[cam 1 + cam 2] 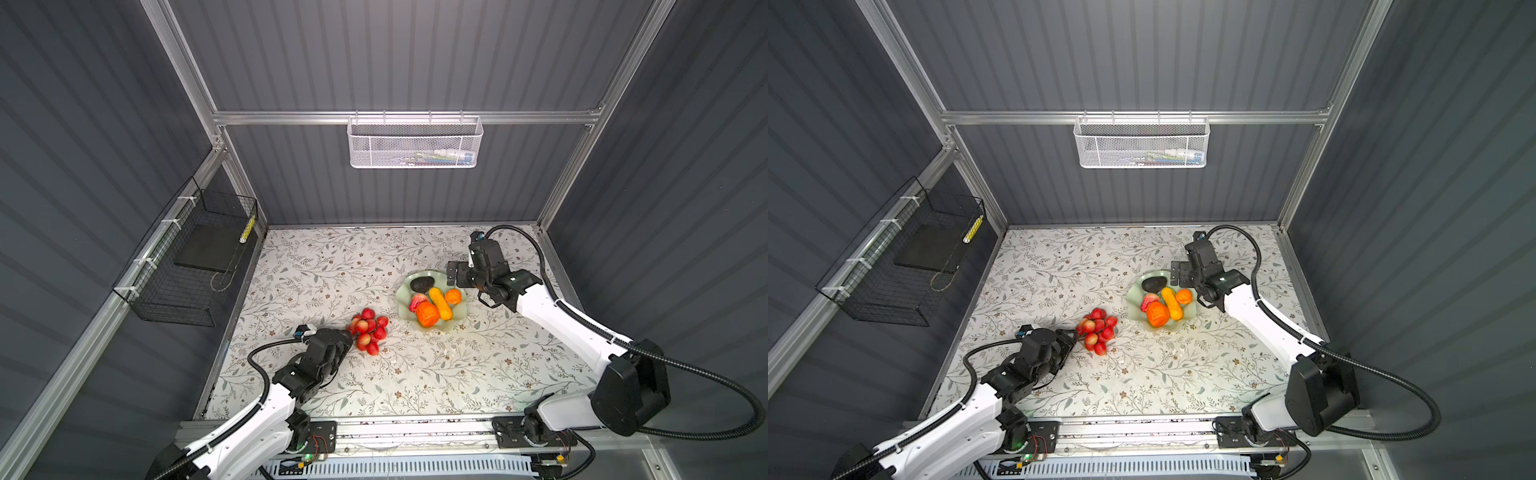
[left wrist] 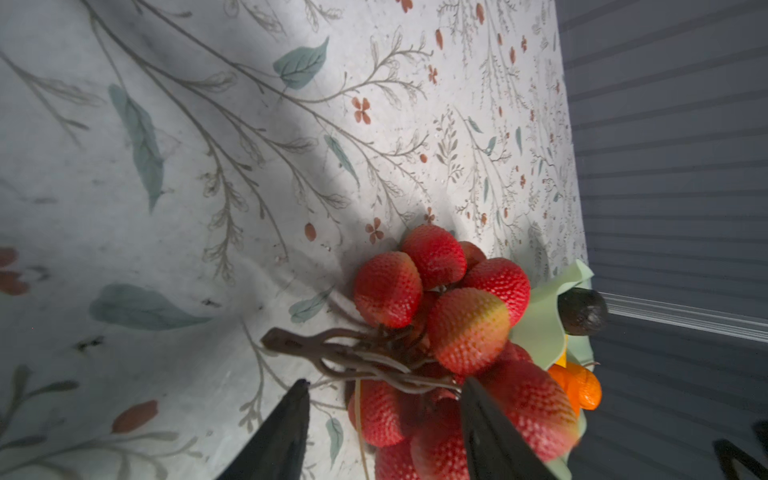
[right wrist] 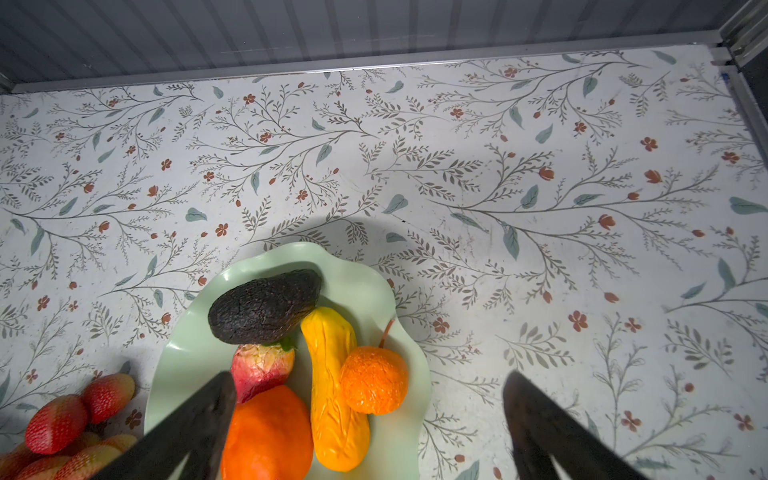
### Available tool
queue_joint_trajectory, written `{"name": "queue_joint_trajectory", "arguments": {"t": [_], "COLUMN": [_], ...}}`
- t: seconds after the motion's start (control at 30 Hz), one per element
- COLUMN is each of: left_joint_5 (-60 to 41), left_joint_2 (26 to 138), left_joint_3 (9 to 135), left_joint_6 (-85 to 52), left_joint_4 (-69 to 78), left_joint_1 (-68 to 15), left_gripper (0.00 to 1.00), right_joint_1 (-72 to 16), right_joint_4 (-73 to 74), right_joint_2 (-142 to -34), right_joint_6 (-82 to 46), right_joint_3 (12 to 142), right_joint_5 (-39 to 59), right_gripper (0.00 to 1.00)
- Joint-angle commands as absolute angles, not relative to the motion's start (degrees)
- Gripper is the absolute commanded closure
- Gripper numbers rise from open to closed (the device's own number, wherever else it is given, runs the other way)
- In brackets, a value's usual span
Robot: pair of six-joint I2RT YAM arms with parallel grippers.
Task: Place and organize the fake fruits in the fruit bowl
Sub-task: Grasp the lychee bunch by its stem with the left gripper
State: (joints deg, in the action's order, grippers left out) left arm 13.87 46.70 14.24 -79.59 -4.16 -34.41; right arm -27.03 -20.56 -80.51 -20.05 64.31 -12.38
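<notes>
One floral surface (image 1: 332, 266) carries everything. Two white-and-black arms reach in from its near edge. The left arm (image 1: 253, 419) lies low and almost level. Its forearm angles toward the middle and its wrist sits just left of the bunch. The right arm (image 1: 548, 311) has its elbow pushed out to the right. Its forearm runs far and inward, and its wrist bends down over the bowl's right rim.

The bowl (image 3: 187, 357), mint with a wavy rim, sits right of centre in both top views. The bunch (image 1: 368, 330) of red berries lies on the surface outside the bowl, just beside its near-left rim.

Five fruits lie inside the bowl:
- The big orange (image 1: 427, 313) is at the near side.
- The yellow piece (image 1: 440, 303) lies lengthwise between the two oranges.
- The avocado (image 1: 422, 284) lies across the far side.
- The small orange (image 1: 453, 296) is at the right, touching the yellow piece.
- The strawberry (image 1: 417, 301) sits at the left, between the avocado and the big orange.

The bunch's brown stem (image 2: 316, 349) points back toward the left wrist.

The left fingers (image 2: 286, 428) stand half-spread on either side of the stem's branching end. One is clear of the stem, with surface showing between, and the other is close against the berries, so nothing is clamped. The right fingers (image 3: 195, 419) gape wide and hold nothing. One hangs above the big orange and strawberry, the other above bare surface just past the rim.
</notes>
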Motion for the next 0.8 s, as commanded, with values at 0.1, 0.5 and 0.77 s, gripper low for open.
{"name": "queue_joint_trajectory", "arguments": {"t": [0.1,0.5,0.77], "left_joint_5": [14.70,19.27,19.85], "left_joint_2": [48.02,49.98,54.31], "left_joint_3": [14.94,14.03,14.02], "left_joint_6": [-81.14,-80.31,-79.83], "left_joint_4": [-3.17,-0.70,3.38], "left_joint_1": [-34.32,-34.37,-34.36], "left_gripper": [0.43,0.52,0.56], "right_joint_1": [-26.78,-26.70,-26.62], "right_joint_4": [-19.29,-19.20,-18.85], "right_joint_2": [-77.17,-76.44,-76.20], "right_joint_6": [-19.34,-19.34,-19.25], "right_joint_3": [63.10,62.49,62.18], "right_joint_5": [-12.07,-12.22,-12.23], "right_gripper": [0.01,0.01,0.01]}}
